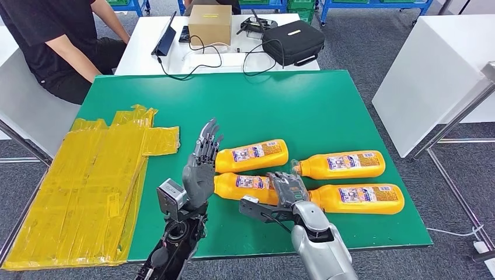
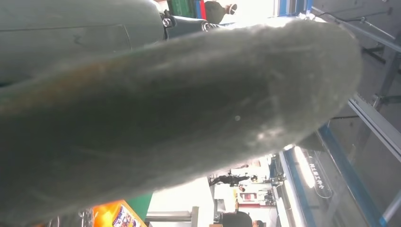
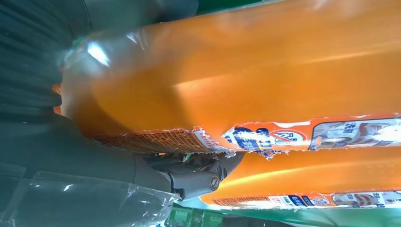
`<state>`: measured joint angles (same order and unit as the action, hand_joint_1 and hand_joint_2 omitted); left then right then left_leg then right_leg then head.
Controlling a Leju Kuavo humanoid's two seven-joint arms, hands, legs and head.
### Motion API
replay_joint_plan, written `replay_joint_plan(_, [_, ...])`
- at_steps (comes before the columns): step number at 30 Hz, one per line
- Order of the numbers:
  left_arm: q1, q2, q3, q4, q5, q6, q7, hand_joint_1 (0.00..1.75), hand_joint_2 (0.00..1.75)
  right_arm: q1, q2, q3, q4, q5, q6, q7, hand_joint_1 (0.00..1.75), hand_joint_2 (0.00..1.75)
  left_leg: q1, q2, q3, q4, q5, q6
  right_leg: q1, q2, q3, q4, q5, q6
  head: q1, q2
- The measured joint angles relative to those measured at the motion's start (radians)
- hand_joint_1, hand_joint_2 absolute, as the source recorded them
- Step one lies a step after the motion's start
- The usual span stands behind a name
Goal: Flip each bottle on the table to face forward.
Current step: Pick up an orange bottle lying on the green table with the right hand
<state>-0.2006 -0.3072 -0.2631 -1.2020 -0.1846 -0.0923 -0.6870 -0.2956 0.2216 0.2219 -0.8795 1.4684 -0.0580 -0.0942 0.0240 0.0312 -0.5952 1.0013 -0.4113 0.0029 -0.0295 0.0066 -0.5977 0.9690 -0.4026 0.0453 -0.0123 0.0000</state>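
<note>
head view — i've my right hand [image 1: 287, 188] clasping the near-left bottle [image 1: 245, 185] to roll it, left hand [image 1: 201, 163] spread wide alongside — ready to steady.

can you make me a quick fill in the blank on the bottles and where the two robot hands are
1. The number of orange bottles lying on the green table is ____.
2. The right robot hand rests on the near-left bottle, while the left robot hand stands upright with fingers ____.
3. The crumpled plastic sheet at the table's left side is coloured ____.

Missing words: four; apart; yellow
</note>
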Motion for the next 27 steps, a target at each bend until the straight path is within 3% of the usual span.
replay_joint_plan(10, [0.034,-0.001,0.020,-0.037,-0.002,0.001,0.000,0.00,0.00,0.041,0.018,-0.007,-0.033,-0.099,-0.017,-0.064,1.75,1.75,0.001,0.000,0.010,0.000,-0.003,-0.002,0.001,0.000,0.015,0.000,-0.003,-0.001,0.000,0.000])
replay_joint_plan(19, [0.129,-0.004,0.118,-0.119,0.002,-0.002,0.002,0.00,0.00,0.284,0.067,-0.008,-0.437,-0.266,0.048,-0.096,1.75,1.75,0.001,-0.008,-0.011,0.001,0.000,-0.001,0.001,-0.005,-0.002,0.001,-0.004,0.000,0.000,0.000])
replay_joint_plan(27, [0.140,-0.010,0.202,-0.128,0.032,-0.006,0.000,0.00,0.00,0.331,0.070,-0.032,-0.561,-0.370,0.023,-0.163,1.75,1.75,0.000,-0.012,-0.019,0.001,0.001,-0.001,0.000,-0.008,-0.009,0.001,-0.004,0.001,0.000,0.000])
